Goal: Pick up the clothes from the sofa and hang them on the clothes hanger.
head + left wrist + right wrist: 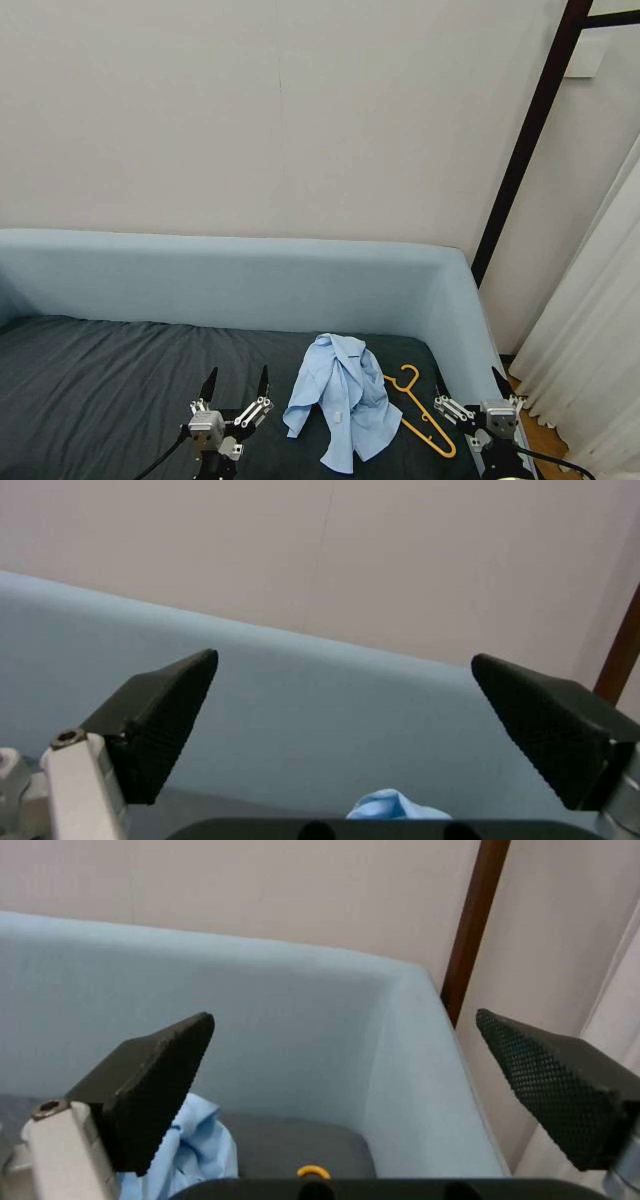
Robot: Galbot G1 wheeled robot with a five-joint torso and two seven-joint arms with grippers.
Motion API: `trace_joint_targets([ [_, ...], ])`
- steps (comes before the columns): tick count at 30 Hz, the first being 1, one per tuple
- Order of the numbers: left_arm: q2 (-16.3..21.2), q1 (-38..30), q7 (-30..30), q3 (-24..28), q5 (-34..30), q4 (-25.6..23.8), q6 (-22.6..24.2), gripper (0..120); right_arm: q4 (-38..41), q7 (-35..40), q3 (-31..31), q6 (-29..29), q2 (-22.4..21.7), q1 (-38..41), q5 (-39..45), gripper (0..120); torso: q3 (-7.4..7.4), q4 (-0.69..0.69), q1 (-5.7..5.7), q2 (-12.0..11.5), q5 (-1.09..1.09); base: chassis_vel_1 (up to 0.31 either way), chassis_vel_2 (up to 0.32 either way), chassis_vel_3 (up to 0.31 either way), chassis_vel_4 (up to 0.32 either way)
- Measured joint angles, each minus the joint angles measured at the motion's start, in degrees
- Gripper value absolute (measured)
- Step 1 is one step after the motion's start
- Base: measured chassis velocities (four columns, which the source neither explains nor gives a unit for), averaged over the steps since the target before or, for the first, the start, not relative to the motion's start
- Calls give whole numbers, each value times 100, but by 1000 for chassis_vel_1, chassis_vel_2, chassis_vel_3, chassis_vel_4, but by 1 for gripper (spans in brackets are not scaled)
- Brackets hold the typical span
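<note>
A crumpled light blue shirt [339, 399] lies on the dark seat of the sofa [250, 280], right of centre. Just to its right rests an orange clothes hanger [425, 411], flat on the cushion. My left gripper [237, 386] hovers low over the seat, left of the shirt, open and holding nothing. My right gripper [468, 385] sits near the sofa's right arm, just right of the hanger, also open and holding nothing. A bit of the shirt [392, 805] peeks up in the left wrist view. The right wrist view catches the shirt [190, 1147] and the hanger's hook [313, 1171].
The sofa has a pale blue back and a raised right arm [455, 310]. A dark vertical pole [525, 140] stands against the wall behind that arm. White curtains [595, 360] hang at the far right. The seat's left part [90, 380] lies bare.
</note>
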Motion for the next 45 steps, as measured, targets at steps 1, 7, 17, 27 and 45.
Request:
trace_joint_targets([
  [1, 13, 15, -6, -21, -16, 28, -37, 100, -14, -20, -21, -7, -62, 24, 154, 100, 0, 0, 0, 0, 0, 0, 0, 0, 0],
  [7, 43, 129, -46, -57, 20, 44, -157, 100, -107, -132, -233, -442, -682, 370, 1540, 100, 0, 1, 0, 0, 0, 0, 0, 0, 0],
  [17, 35, 307, -366, -231, 182, 176, -359, 100, -1590, -990, -1060, -605, -1335, 1772, 4054, 100, 0, 0, -1, 0, 0, 0, 0, 0, 0],
  [27, -117, 411, -424, -585, 336, 285, -414, 100, -4038, -1473, -2292, -417, -1012, 3597, 3469, 100, 1, 1, 0, 0, 0, 0, 0, 0, 0],
  [45, -426, 469, -487, -789, 559, 469, -582, 100, -5399, -1953, -2691, 329, -220, 4041, 2418, 100, 0, 1, 0, 0, -1, 0, 0, 0, 0],
])
